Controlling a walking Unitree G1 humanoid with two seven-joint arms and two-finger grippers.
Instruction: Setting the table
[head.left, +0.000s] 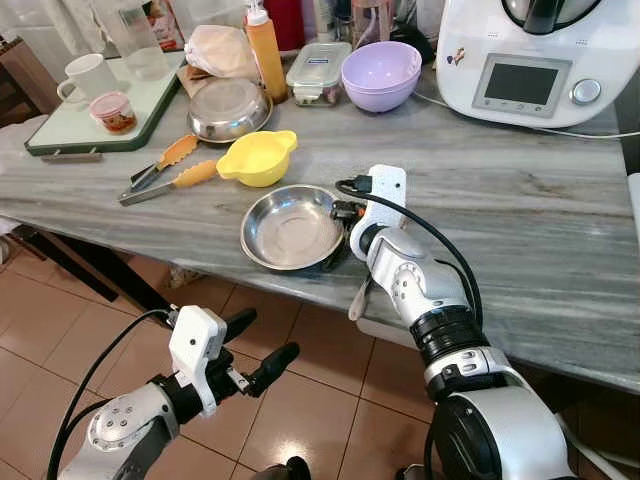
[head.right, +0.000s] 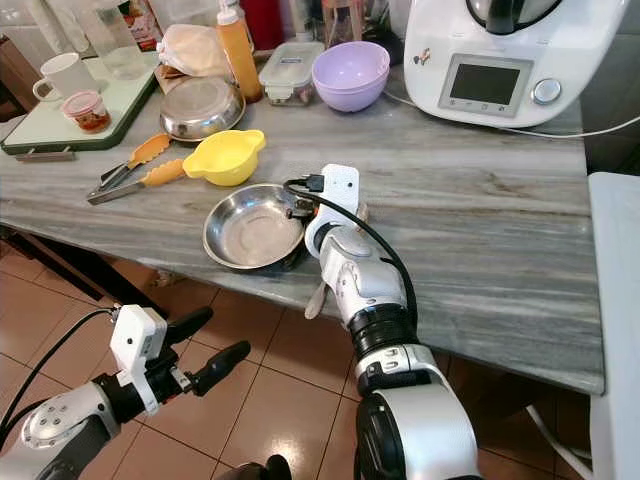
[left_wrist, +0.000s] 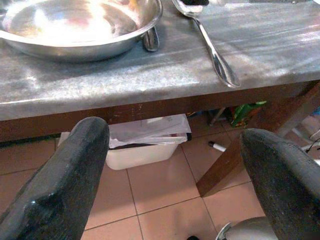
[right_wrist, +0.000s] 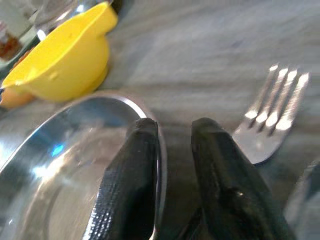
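Low in the left of the head-camera frame, my left end effector (head.left: 262, 345) hangs over the tiled floor (head.left: 310, 400), below the table's front edge, its two black fingers spread wide with nothing between them. I leave it parked there.

At the centre of the frame, my right end effector (right_wrist: 167, 165) is at the near right rim of the steel plate (head.left: 290, 228), which sits close to the front edge of the grey table (head.left: 540, 230). From the wrist camera, one finger lies inside the rim and the other outside, with a narrow gap and the thin edge running between them; I judge they are open around the rim, not pinching the plate.

A fork (right_wrist: 272, 112) lies just beside the plate on its right, and a spoon (left_wrist: 212, 47) rests by the table edge with its handle overhanging. To do this well, I'd make the pinch deep on the rim, lift level, and move slowly so I don't nudge the cutlery off.

Just beyond the plate sits a yellow bowl (head.left: 257, 157), with tongs (head.left: 165, 168) to its left.
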